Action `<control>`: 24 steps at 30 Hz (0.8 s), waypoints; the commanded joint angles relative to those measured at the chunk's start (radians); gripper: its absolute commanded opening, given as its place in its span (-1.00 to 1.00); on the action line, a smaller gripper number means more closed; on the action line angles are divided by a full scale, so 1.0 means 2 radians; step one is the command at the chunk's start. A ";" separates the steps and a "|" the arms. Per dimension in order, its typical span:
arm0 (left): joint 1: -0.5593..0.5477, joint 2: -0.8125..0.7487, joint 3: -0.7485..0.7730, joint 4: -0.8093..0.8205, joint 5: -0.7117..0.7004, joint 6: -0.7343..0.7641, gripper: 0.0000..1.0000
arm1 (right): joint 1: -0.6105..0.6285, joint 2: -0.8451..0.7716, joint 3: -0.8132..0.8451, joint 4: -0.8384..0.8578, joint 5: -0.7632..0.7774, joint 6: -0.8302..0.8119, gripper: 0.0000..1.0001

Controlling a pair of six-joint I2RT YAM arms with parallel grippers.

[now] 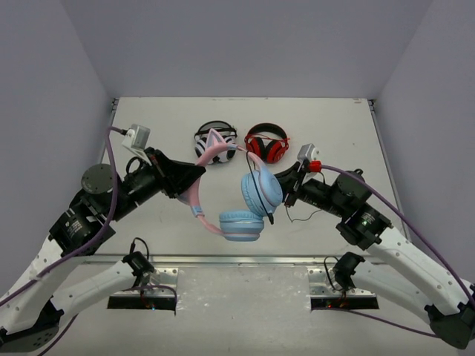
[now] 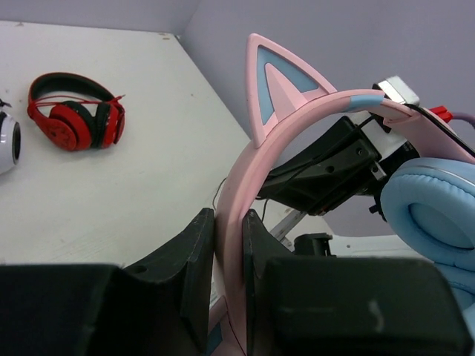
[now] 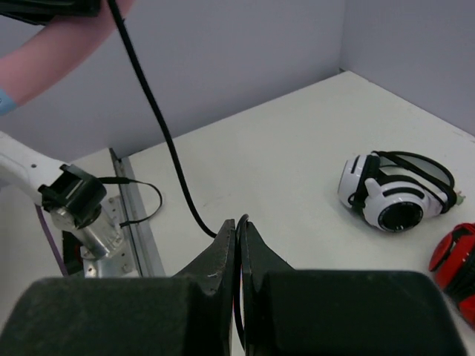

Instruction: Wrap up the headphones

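The headphones (image 1: 250,194) have a pink cat-eared headband (image 2: 297,122), light blue ear cups (image 1: 241,225) and a thin black cable (image 3: 152,111). They hang above the table's middle. My left gripper (image 1: 194,176) is shut on the pink headband, which shows between its fingers in the left wrist view (image 2: 228,245). My right gripper (image 1: 291,194) sits just right of the ear cups and is shut on the black cable, which runs up from its fingertips (image 3: 239,230) to the headband at the top left of the right wrist view.
White-and-black headphones (image 1: 214,139) and red-and-black headphones (image 1: 267,143) lie at the back of the table. They also show in the right wrist view (image 3: 397,191) and left wrist view (image 2: 74,111). A metal rail (image 1: 237,260) runs along the near table edge.
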 commanded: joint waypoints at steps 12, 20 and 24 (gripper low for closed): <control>-0.005 -0.037 -0.013 0.179 -0.008 -0.086 -0.99 | -0.003 -0.002 -0.013 0.057 -0.076 0.032 -0.81; -0.005 -0.074 -0.025 0.164 -0.053 -0.076 -0.99 | -0.003 -0.018 -0.028 0.076 -0.010 0.064 -0.97; -0.005 -0.087 -0.038 0.197 -0.054 -0.095 -0.99 | -0.003 0.016 -0.013 0.070 -0.064 0.061 -0.97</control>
